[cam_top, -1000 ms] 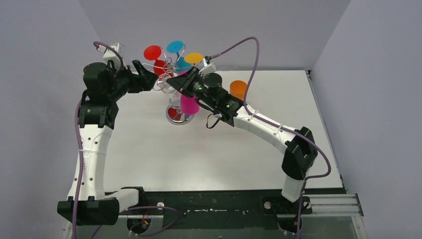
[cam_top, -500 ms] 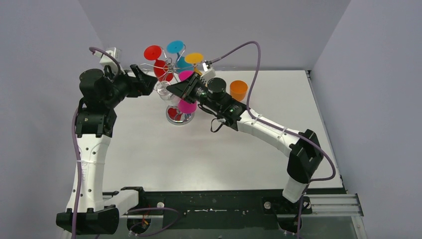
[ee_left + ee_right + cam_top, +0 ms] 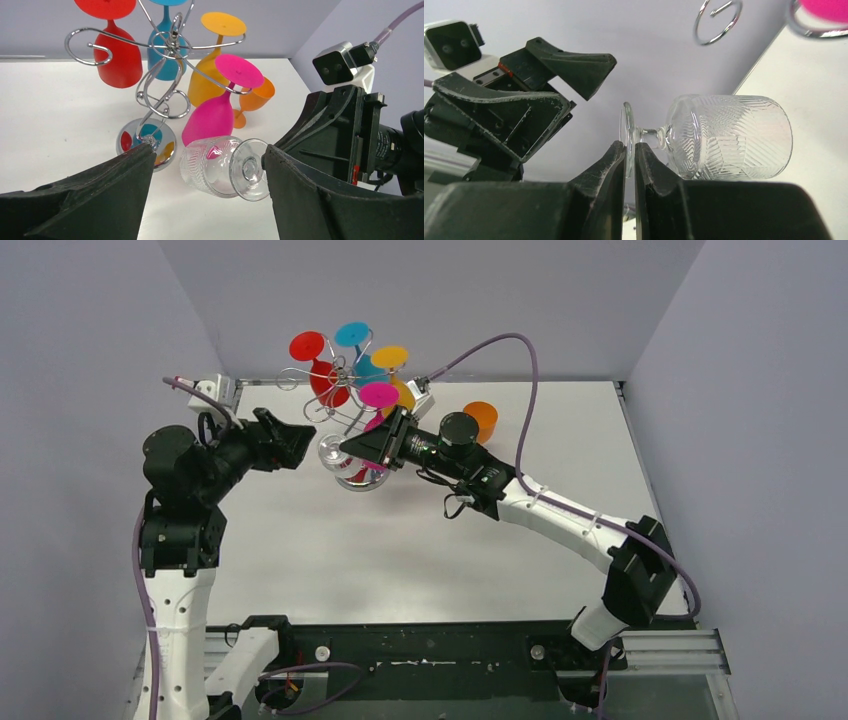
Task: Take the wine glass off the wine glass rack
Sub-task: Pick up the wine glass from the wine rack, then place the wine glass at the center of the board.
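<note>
A clear cut-pattern wine glass lies sideways in the air, held by its round foot. My right gripper is shut on that foot's rim. The glass hangs below and in front of the wine glass rack, apart from its curled wire arms. The rack's shiny round base stands on the table just behind the glass. My left gripper is open, its jaws wide, to the left of the glass without touching it, and it faces the right gripper.
Red, blue, yellow and pink glasses hang upside down on the rack. An orange glass stands on the table behind the right arm. Grey walls close in the back and both sides.
My right gripper has carried the clear glass toward the near side, away from the rack's arms. The left arm has drawn back toward the near side, still open.
</note>
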